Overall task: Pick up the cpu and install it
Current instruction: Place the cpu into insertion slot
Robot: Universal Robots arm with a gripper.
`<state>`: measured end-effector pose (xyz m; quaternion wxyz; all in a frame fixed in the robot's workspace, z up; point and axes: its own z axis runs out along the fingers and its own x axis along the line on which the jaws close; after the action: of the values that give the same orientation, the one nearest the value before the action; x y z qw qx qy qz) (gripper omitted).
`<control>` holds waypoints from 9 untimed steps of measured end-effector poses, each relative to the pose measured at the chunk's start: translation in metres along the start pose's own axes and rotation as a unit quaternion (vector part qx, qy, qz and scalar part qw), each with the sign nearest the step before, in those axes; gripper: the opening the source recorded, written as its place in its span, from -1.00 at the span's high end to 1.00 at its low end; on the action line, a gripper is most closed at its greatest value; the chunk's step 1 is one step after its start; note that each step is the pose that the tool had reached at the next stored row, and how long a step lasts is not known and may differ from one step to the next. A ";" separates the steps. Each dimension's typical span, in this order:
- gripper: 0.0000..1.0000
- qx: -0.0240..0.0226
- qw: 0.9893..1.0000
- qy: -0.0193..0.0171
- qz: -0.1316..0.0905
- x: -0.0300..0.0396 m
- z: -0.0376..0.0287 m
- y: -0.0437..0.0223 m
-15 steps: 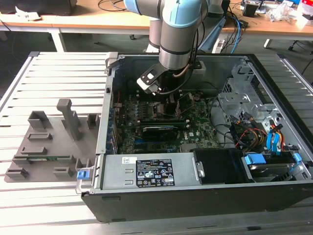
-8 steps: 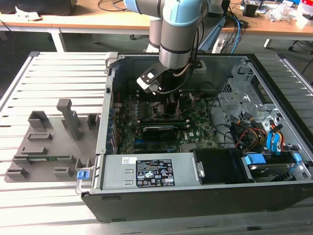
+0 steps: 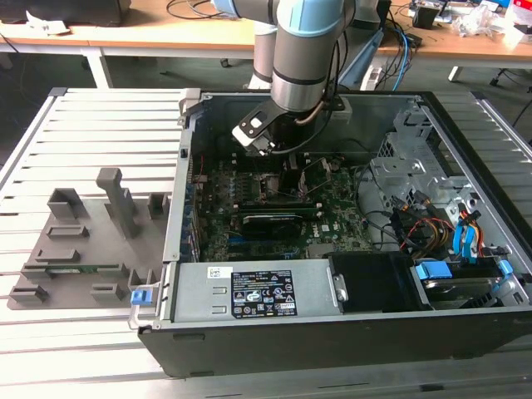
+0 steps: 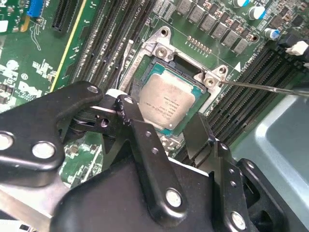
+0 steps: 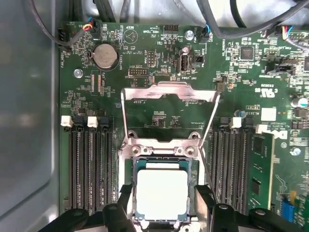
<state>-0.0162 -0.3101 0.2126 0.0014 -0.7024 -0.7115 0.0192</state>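
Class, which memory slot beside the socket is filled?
The outermost slot, far from the round battery: it holds a green stick; the rest are empty.

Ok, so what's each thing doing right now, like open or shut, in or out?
cpu, lying flat in the socket.
socket frame, flipped up, open.
pincer, low over the socket, around the cpu.
computer case, lying flat, side open.
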 end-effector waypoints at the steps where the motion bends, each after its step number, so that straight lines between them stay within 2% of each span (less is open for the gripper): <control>1: -0.24 0.000 1.000 0.000 0.000 0.0003 -0.0037 -0.0001; 3: -0.20 0.000 1.000 0.000 0.000 0.0005 -0.0103 -0.0003; 5: 0.29 0.000 1.000 0.000 0.000 0.0003 -0.0167 -0.0005; 9: 0.79 0.000 1.000 0.000 0.000 0.0001 -0.0263 -0.0008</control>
<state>-0.0162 -0.3094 0.2389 0.0015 -0.7024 -0.7115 0.0192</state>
